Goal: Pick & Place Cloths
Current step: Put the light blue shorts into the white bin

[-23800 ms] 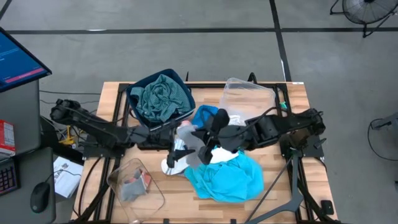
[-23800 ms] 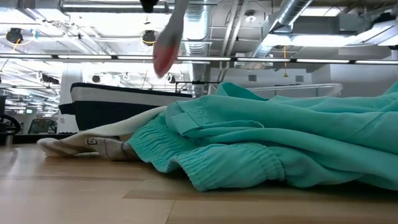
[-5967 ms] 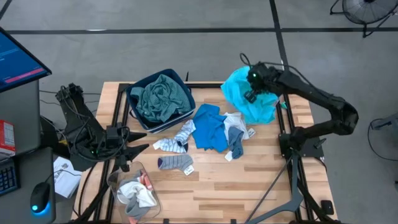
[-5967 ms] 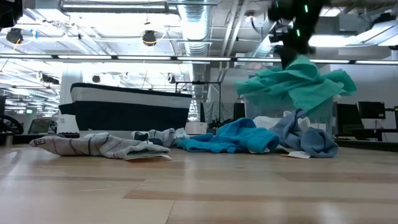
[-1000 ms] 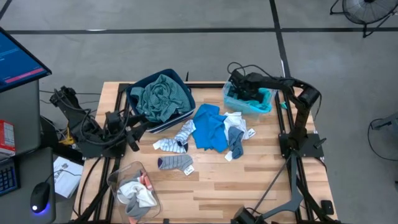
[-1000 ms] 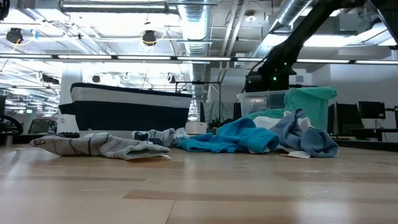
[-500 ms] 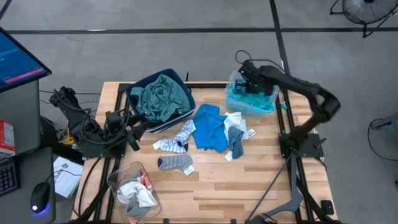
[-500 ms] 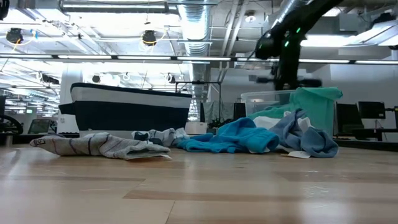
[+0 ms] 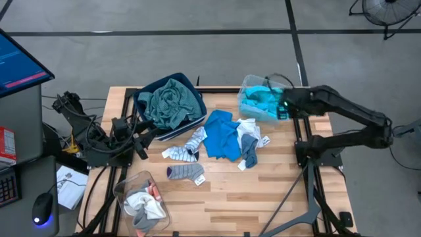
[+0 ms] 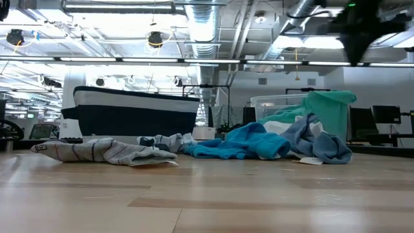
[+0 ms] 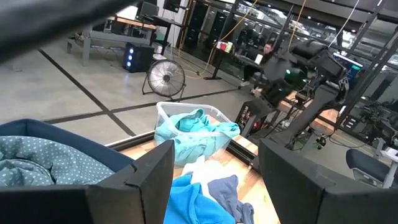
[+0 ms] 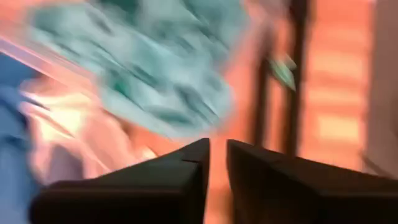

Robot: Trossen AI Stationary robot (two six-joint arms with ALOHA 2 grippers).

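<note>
Bottom left of the high view there's a clear tub (image 9: 141,204) with white socks (image 9: 146,205) in it. Above that, mid-frame, a grey sock (image 9: 185,172), a striped sock (image 9: 187,146) and the bright blue top (image 9: 221,133) lie loose on the table (image 9: 223,197). Left gripper (image 9: 139,139) waits at the left edge, fingers spread, holding nothing. Upper left, the dotted teal cloth fills the blue bin (image 9: 191,82). Upper right, the turquoise top (image 9: 262,102) sits in the far tub (image 9: 248,82), with the right gripper (image 9: 284,108) just beside it, fingers nearly pinched together around nothing. Looks like a drop-off's done; next up is probably reaching for the blue pile.
</note>
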